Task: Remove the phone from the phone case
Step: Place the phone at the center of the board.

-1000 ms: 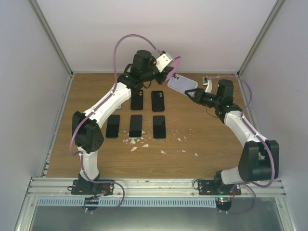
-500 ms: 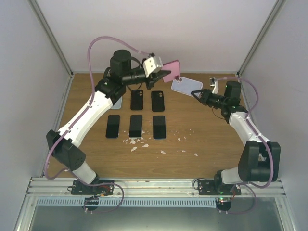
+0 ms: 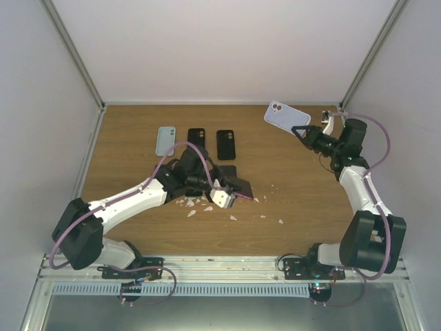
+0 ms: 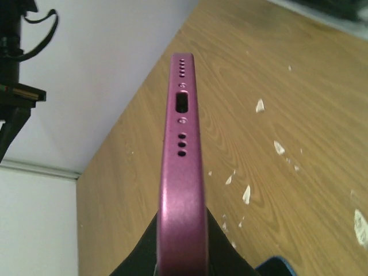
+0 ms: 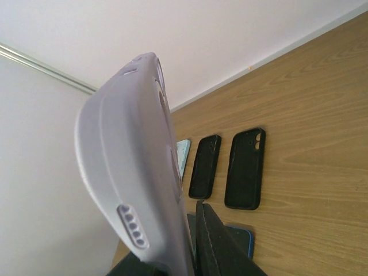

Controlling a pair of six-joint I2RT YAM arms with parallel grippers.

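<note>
The extraction itself is judged done: phone and case are held apart, one in each gripper. In the lower middle of the top view, the left gripper (image 3: 227,195) is seen well above the table (image 3: 296,200), clamped on the magenta phone (image 4: 181,144). The phone is held edge-on in the left wrist view, with its port and speaker holes showing and no case around it. White chips (image 3: 196,203) are scattered on the wood just beside it. A dark phone (image 3: 228,169) is seen lying flat behind the gripper, mostly hidden by the arm.

Further back, two black cases (image 3: 197,143) and a light blue case (image 3: 165,141) are laid in a row; whether anything is inside them cannot be told.

At the upper right, the lavender phone case (image 3: 284,116) is pinched by its lower edge in the closed right gripper (image 3: 301,131) and held well above the table. It is judged empty. What is judged left is setting down phone and case.
</note>
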